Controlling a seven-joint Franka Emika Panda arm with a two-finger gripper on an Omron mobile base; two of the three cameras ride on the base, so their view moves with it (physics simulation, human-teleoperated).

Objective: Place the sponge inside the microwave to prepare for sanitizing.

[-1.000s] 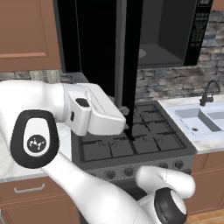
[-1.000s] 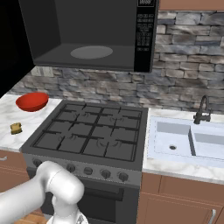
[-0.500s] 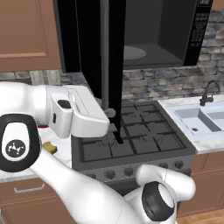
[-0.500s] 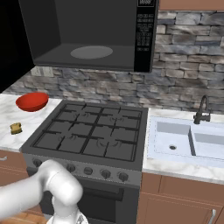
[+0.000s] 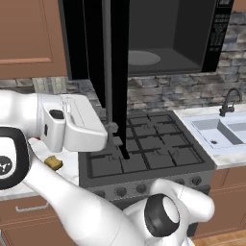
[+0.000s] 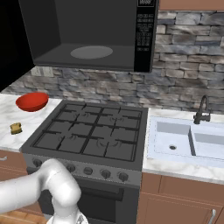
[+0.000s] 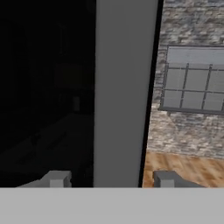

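The microwave (image 6: 92, 37) hangs above the stove (image 6: 89, 133) with its door (image 5: 115, 67) swung wide open, so the grey cavity shows from both base views; a round plate (image 6: 92, 52) lies flat on the cavity floor with nothing on it. The sponge (image 6: 16, 128) sits on the marble counter (image 6: 13, 116) left of the stove, near the front edge, and in the left base view it shows as a small yellow-tan block (image 5: 53, 163) just below the arm's white wrist. A red bowl (image 6: 32, 101) stands behind it on the same counter, apart from it, and nothing can be seen inside the bowl. To the right of the stove is a white sink (image 6: 188, 142) with a dark tap (image 6: 202, 110), its basins bare. The gripper (image 7: 113, 178) is at the free edge of the open door: in the hand view the two fingertips (image 7: 57, 178) stand apart on either side of the door's grey edge, with gaps between them and it, so the jaws are parted and hold nothing. In the left base view the gripper (image 5: 114, 134) sits right against that door edge, over the stove's left side and well above the sponge.
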